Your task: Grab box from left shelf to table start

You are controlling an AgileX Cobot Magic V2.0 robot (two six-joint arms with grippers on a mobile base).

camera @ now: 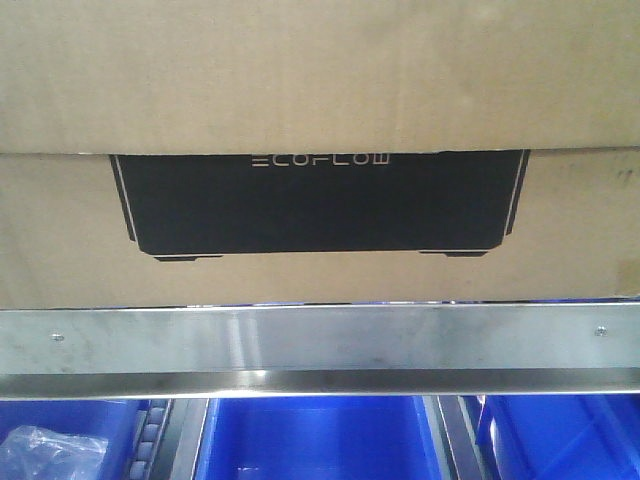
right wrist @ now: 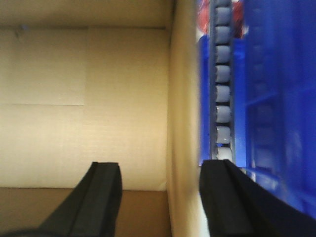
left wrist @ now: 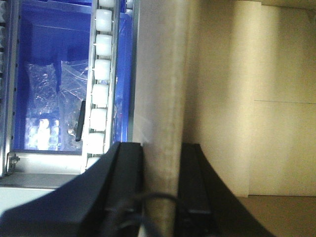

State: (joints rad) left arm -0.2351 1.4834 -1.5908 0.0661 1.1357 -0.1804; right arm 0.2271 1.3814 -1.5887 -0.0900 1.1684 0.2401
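The brown cardboard box (camera: pixel 320 90) fills the front view, and its black ECOFLOW panel (camera: pixel 320 205) faces me. It sits just above the steel rail of the left shelf (camera: pixel 320 340). In the left wrist view, my left gripper (left wrist: pixel 162 163) is shut on the box's upright side wall (left wrist: pixel 160 74), one black finger pressed on each face. In the right wrist view, my right gripper (right wrist: pixel 163 173) is open and straddles the opposite side wall (right wrist: pixel 182 98). One finger is inside the box and the other outside, with a gap only on the inner side. The table is out of view.
Blue plastic bins (camera: pixel 310 440) sit under the rail, and the left one holds a clear plastic bag (camera: pixel 45 450). White roller tracks (left wrist: pixel 101 74) and a blue bin with bagged parts (left wrist: pixel 49 94) lie left of the box. A roller track (right wrist: pixel 222 74) and blue bin (right wrist: pixel 276 89) lie to its right.
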